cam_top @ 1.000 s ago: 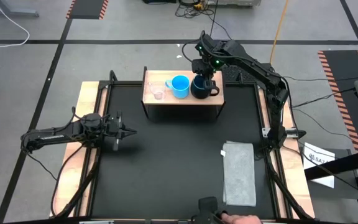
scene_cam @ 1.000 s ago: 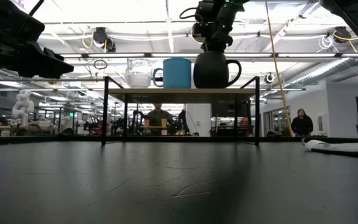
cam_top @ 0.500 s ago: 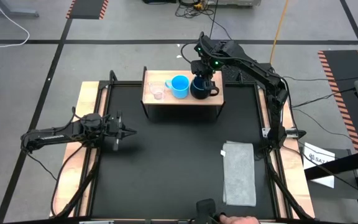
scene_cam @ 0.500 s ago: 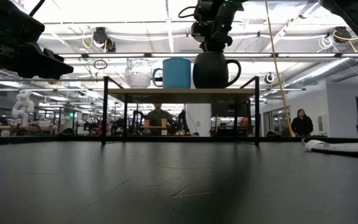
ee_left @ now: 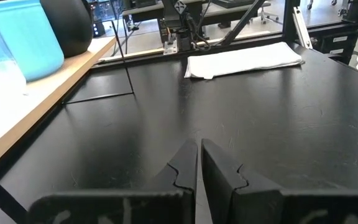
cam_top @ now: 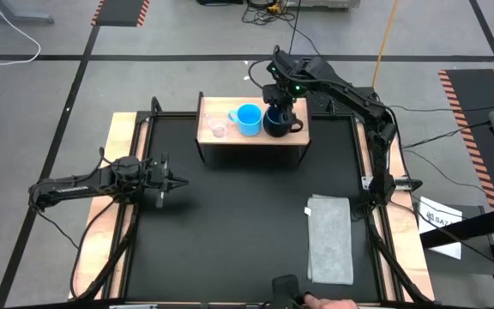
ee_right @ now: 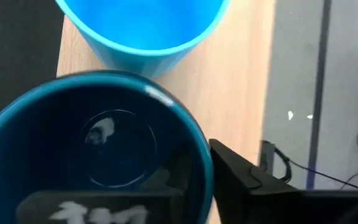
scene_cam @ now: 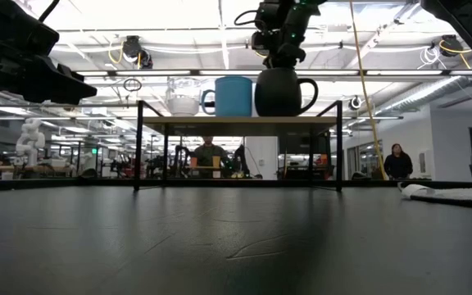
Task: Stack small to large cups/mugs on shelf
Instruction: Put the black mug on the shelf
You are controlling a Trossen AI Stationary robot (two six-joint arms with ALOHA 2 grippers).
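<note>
A: From above, where are the cups?

B: All three stand in a row on the shelf at the far side of the table. The clear cup is on the left, the light-blue mug is in the middle, and the navy mug is on the right, touching or almost touching the blue one. The right gripper is over the far rim of the navy mug. The left gripper waits well above the table's left part, well apart from the shelf. A grey cloth lies near the right edge.

A: And from the table level?

B: The three cups stand upright on the shelf top. The right gripper comes down onto the top of the navy mug, whose handle points to the right. A person stands far behind.

A: The left wrist camera?

B: The left fingers are almost together, holding nothing, over the bare black table.

A: The right wrist camera?

B: One finger is outside the navy mug's wall and the other seems to be inside, so the gripper pinches the rim. The light-blue mug is just beside.
</note>
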